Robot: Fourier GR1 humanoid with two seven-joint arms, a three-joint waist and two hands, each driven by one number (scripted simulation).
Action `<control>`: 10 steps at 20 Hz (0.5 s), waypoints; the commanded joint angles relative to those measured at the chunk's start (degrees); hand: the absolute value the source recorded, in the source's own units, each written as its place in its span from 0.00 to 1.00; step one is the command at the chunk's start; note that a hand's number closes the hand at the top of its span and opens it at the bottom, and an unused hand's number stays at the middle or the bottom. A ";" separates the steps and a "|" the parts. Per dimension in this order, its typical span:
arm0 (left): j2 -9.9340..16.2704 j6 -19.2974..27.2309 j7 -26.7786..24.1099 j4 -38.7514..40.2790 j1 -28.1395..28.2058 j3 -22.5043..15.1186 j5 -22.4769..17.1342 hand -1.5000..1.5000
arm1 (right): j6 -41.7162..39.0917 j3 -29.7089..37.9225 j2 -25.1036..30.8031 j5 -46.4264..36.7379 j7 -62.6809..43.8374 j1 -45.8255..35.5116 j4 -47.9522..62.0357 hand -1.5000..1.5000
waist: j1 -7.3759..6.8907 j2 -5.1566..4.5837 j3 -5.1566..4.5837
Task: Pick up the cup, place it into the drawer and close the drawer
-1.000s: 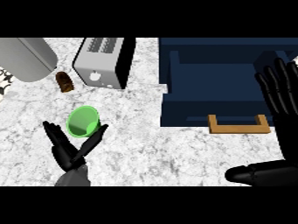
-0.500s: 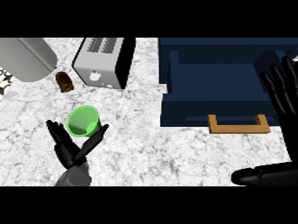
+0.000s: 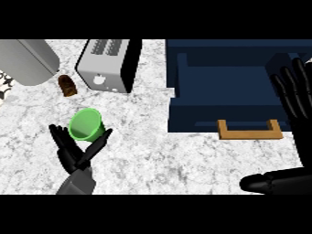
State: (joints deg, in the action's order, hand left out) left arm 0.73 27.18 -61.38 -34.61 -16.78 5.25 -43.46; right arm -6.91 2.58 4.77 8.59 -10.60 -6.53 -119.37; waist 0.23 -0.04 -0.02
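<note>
Black left hand (image 3: 76, 148) spreads straight fingers beneath the green cup (image 3: 86, 124); right hand (image 3: 305, 98) rests open.

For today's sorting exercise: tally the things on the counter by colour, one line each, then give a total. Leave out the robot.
Green: 1, the cup
Silver: 2, the toaster and the cylinder
Brown: 1, the small object
Navy: 1, the open drawer
Total: 5

A speckled white-grey marble counter (image 3: 185, 160) is showing a smooth stone finish. The boxy toaster (image 3: 107, 64) is looking like brushed metal, the small green cup (image 3: 86, 124) possibly matt plastic, the drawer's tan handle (image 3: 249, 132) wood.
</note>
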 commanded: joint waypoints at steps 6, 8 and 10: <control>1.40 -12.07 -2.56 3.38 -2.58 1.59 0.72 0.00 | 1.14 -1.14 -0.89 -0.89 -1.40 0.64 -1.82 0.00 | 0.00 0.01 -0.01; -0.67 -12.68 -5.61 4.43 -3.23 0.85 -0.66 1.00 | 0.95 -0.24 0.27 0.66 -4.46 -0.55 -2.91 0.00 | 0.14 0.00 -0.03; -0.69 -14.20 -6.21 8.48 -6.92 1.40 0.29 1.00 | -1.28 2.39 1.58 2.21 -0.64 -1.58 1.95 0.00 | 0.36 -0.17 -0.04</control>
State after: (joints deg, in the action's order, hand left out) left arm 0.67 16.78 -63.05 -29.28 -20.63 6.74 -43.13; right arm -7.07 2.61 4.84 8.97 -11.36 -6.08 -119.98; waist 0.44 -0.11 -0.05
